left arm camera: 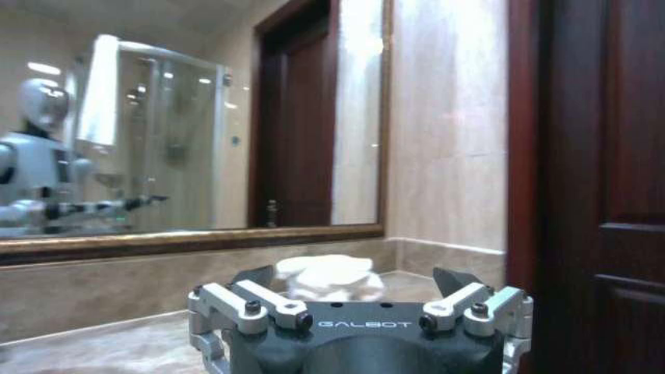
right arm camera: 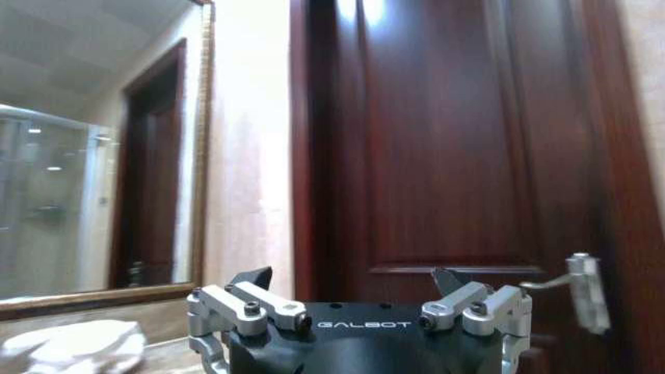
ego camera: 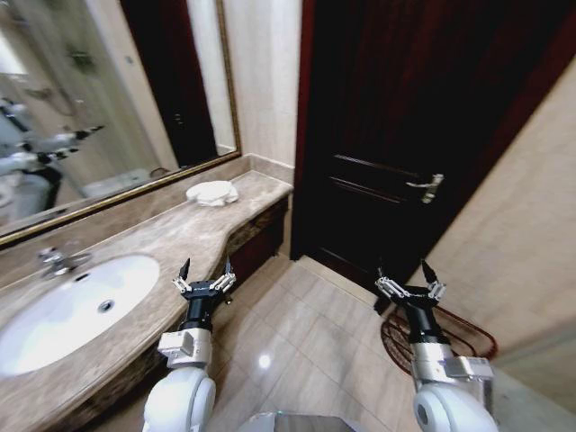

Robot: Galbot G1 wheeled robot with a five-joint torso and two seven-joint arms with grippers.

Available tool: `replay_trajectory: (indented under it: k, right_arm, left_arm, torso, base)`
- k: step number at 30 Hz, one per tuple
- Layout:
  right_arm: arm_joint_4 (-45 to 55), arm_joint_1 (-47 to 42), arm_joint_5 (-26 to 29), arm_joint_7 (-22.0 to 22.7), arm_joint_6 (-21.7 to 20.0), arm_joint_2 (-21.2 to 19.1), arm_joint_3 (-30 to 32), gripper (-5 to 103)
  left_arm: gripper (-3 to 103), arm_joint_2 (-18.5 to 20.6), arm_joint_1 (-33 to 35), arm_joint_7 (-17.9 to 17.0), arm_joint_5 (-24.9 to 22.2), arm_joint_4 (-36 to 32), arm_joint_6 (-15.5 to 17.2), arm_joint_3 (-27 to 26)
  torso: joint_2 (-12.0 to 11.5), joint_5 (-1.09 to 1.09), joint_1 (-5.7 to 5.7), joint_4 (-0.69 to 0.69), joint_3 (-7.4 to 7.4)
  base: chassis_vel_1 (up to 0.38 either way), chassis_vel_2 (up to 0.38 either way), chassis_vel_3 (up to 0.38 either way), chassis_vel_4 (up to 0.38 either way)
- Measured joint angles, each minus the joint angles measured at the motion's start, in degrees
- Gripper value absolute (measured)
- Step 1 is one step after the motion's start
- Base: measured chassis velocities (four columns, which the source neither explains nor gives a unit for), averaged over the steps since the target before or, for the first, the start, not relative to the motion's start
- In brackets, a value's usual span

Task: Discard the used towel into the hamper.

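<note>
Bathroom: marble vanity [ego camera: 207, 229], sink [ego camera: 67, 310], wall mirror [ego camera: 90, 99], shower glass reflected.

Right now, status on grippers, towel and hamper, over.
Left gripper open, empty, beside the counter. Right gripper open, empty, above the hamper. Towel crumpled at the counter's far end. Nothing blocking.

A marble worktop [ego camera: 180, 236] with a sunken white basin [ego camera: 72, 310] carries a crumpled white towel [ego camera: 212, 193] at its far end. On the tiled floor [ego camera: 297, 351] stands the wire hamper [ego camera: 468, 337], beside the wall.
</note>
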Motion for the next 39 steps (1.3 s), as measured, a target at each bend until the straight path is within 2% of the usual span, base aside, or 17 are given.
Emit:
replay_trajectory:
  k: [4,14,39]
  right_arm:
    - [-0.42,-0.06,-0.63,-2.63,0.79,0.00,0.79,100]
    - [-0.04,-0.25,-0.44,-2.86,0.35,0.03,0.70,100]
    - [-0.28,-0.38,-0.30,-3.83,0.32,0.30,0.34,100]
  left_arm:
    - [100,0.00,-0.05,-1.73,1.26,0.87,-1.18,0.17]
    - [100,0.00,-0.41,-3.24,2.28,1.60,-1.09,0.37]
    - [100,0.00,-0.73,-3.32,1.35,1.71,0.25,0.32]
  torso:
    - [0.00,0.00,0.00,-0.03,0.00]
    - [0.01,0.00,-0.01,-0.03,0.00]
    - [0.01,0.00,-0.01,-0.02,-0.01]
  base:
    - [0.019,0.031,0.037,0.040]
    - [-0.018,0.019,0.027,-0.024]
    - [-0.090,0.082,0.085,-0.087]
